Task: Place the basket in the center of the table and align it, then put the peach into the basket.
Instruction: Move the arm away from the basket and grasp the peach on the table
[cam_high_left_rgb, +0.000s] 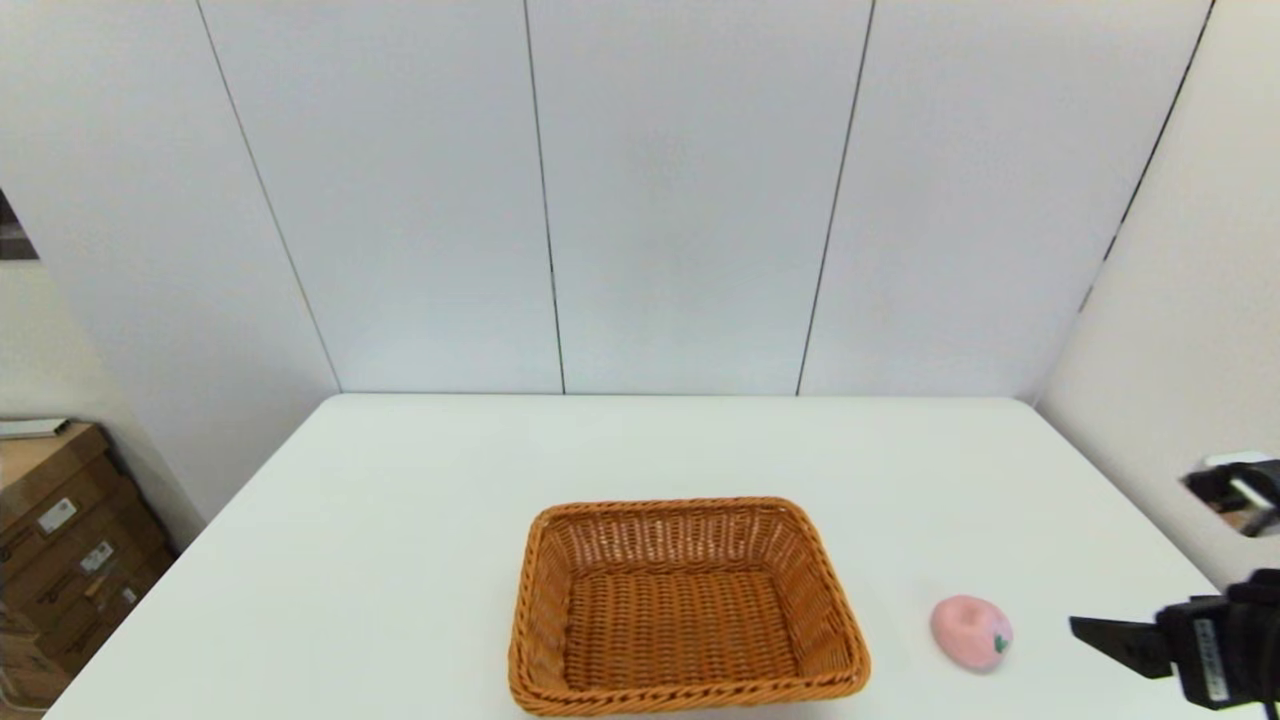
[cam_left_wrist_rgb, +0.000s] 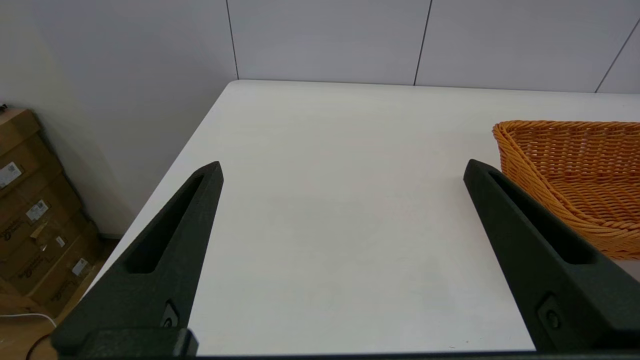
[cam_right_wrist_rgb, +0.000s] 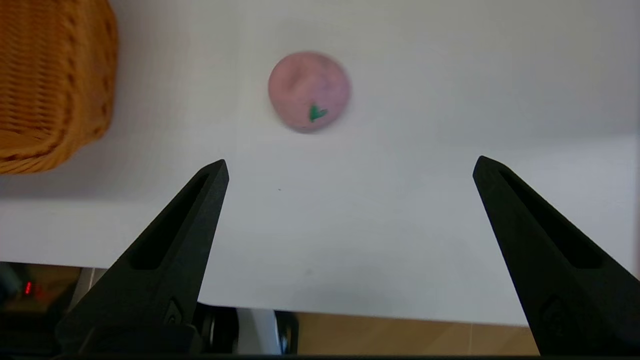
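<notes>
Starting at the robot's left, cardboard boxes (cam_high_left_rgb: 60, 540) stand on the floor beside the table (cam_high_left_rgb: 400, 520), well left of the basket (cam_high_left_rgb: 684, 606). The left gripper (cam_left_wrist_rgb: 342, 170) does not show in the head view; its own wrist camera shows it held over bare tabletop to the left of the basket, fingers (cam_left_wrist_rgb: 170, 240) spread wide apart and holding nothing. From there only the basket's left part is visible, just past the tip of one finger.

The basket sits near the front edge of the table, about midway across its width, its long sides roughly parallel to that edge. It is upright and its woven floor is bare. Behind it the table runs back to a pale panelled wall (cam_high_left_rgb: 680, 200).

To the right of the basket, apart from it and not touching, the peach (cam_high_left_rgb: 971, 631) lies on the table, its green leaf mark (cam_right_wrist_rgb: 316, 113) facing the right arm. The peach is outside the basket.

Further right again, the right gripper (cam_right_wrist_rgb: 350, 167) reaches in from the right edge of the table, near the peach but short of it. In the head view only one dark fingertip (cam_high_left_rgb: 1110, 636) and the wrist body show. The right wrist view shows both fingers wide apart with the peach ahead of them, off toward one finger rather than centred, and a corner of the basket beyond that finger.
</notes>
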